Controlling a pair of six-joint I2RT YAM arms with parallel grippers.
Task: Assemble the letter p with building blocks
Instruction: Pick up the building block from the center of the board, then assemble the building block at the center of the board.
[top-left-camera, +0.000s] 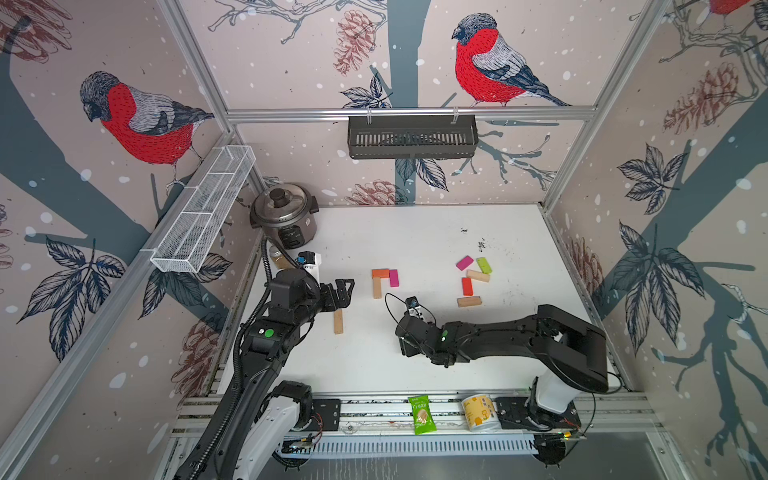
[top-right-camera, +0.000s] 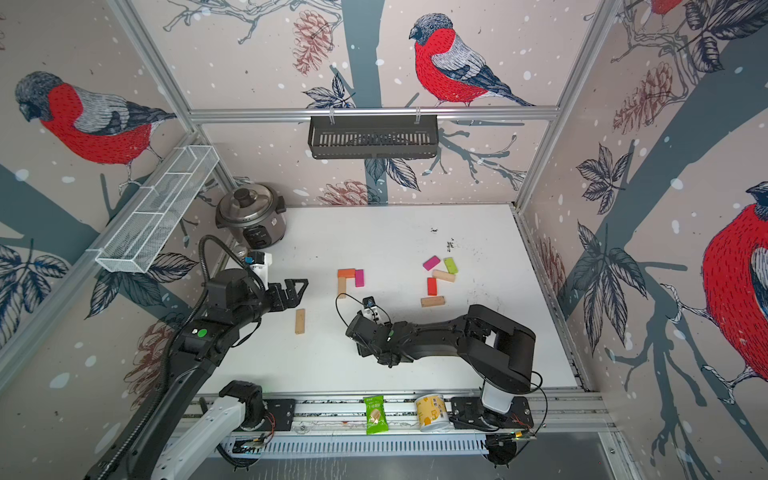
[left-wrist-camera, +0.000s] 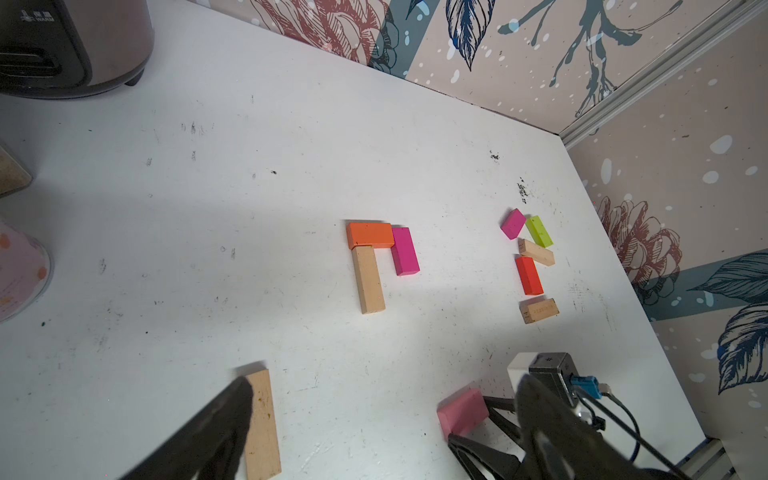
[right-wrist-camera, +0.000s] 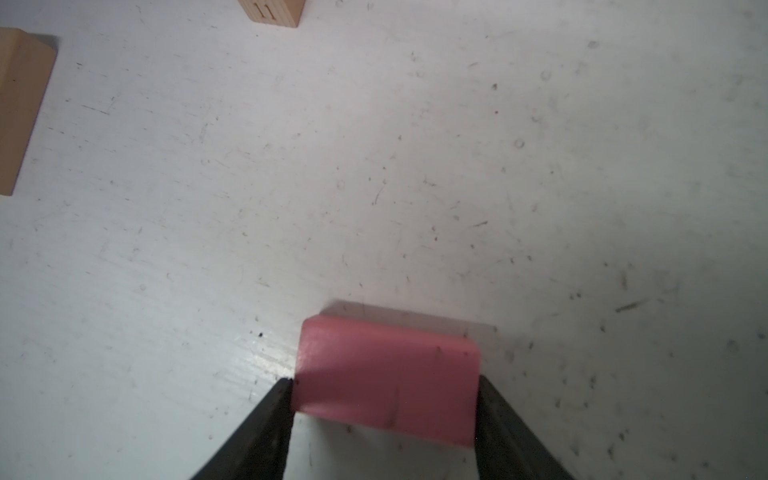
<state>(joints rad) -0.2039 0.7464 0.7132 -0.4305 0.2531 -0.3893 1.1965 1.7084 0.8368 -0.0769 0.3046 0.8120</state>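
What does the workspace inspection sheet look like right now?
Surface: white table, scuffed, dark specks at back.
Job's things: orange block, magenta block and wood bar touching, a partial p; loose cluster of five blocks apart from it; spare bar by left gripper; pink block on the table.
Clutter: cooker, jar, packet, cup.
Grippers: left gripper open, empty; right gripper jaws against both sides of pink block.
Cables: loop at right wrist; hose on left arm.
Surroundings: bird-print walls, wire basket, black rack.

In a top view. Left arm (top-left-camera: 291, 299), 8 o'clock: black, white base link (top-left-camera: 272, 419), round green mark (top-left-camera: 269, 332), ribbed conduit (top-left-camera: 237, 361). Right arm (top-left-camera: 498, 332), 4 o'clock: black, white base link (top-left-camera: 552, 392), thin cable loop (top-left-camera: 386, 305), blue-plugged wrist camera (top-left-camera: 412, 302).
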